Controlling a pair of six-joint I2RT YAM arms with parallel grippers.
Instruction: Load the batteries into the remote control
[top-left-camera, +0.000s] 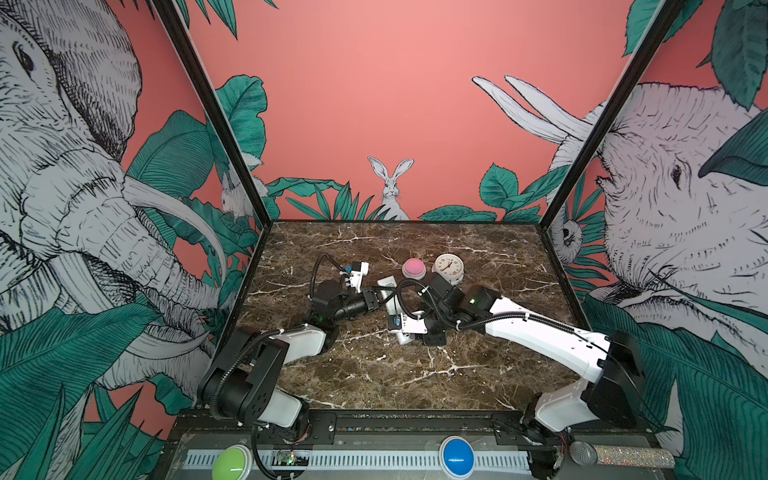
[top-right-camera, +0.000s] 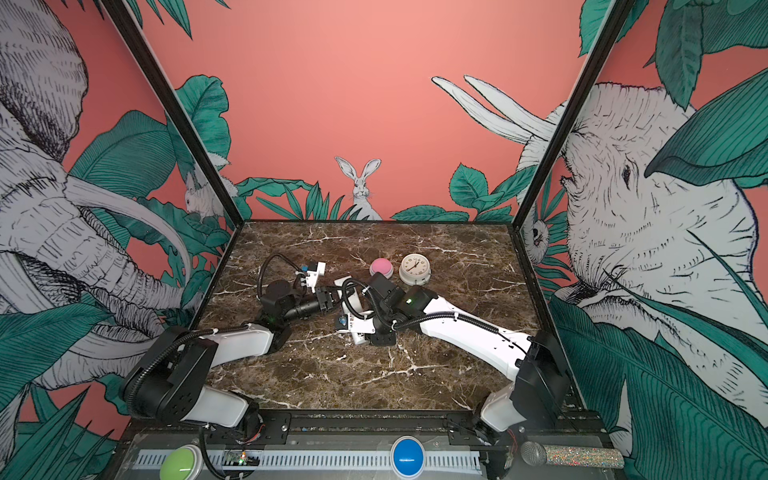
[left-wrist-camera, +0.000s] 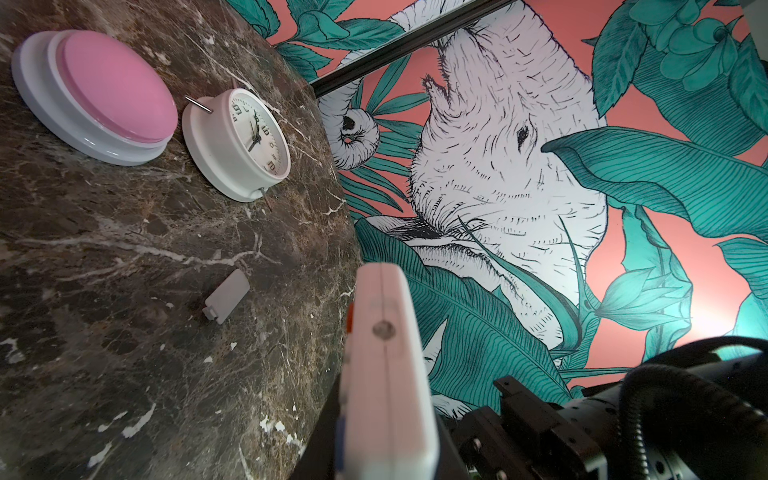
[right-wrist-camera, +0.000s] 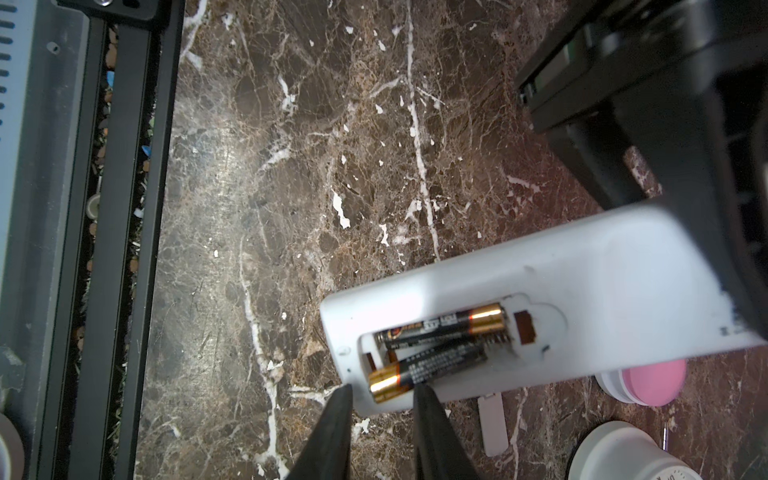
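Note:
The white remote control (top-left-camera: 390, 301) is lifted off the marble, back side up, and my left gripper (top-left-camera: 376, 297) is shut on its edges; the left wrist view shows it edge-on (left-wrist-camera: 384, 365) between the dark fingers (left-wrist-camera: 320, 449). Its open recess holds two batteries. One battery (right-wrist-camera: 444, 326) lies flat inside. The other battery (right-wrist-camera: 428, 365) sits askew, its gold end over the rim. My right gripper (right-wrist-camera: 382, 388) is open, and its fingertips (right-wrist-camera: 345, 395) flank that gold end with small gaps. In both top views the right wrist hides its jaws.
The loose grey battery cover (left-wrist-camera: 227, 296) lies on the marble under the remote. A pink dome button (top-left-camera: 414, 268) and a round white clock (top-left-camera: 448, 266) stand just behind. Green (top-left-camera: 232, 461) and blue (top-left-camera: 457, 455) buttons and a microphone (top-left-camera: 582, 453) sit along the front rail.

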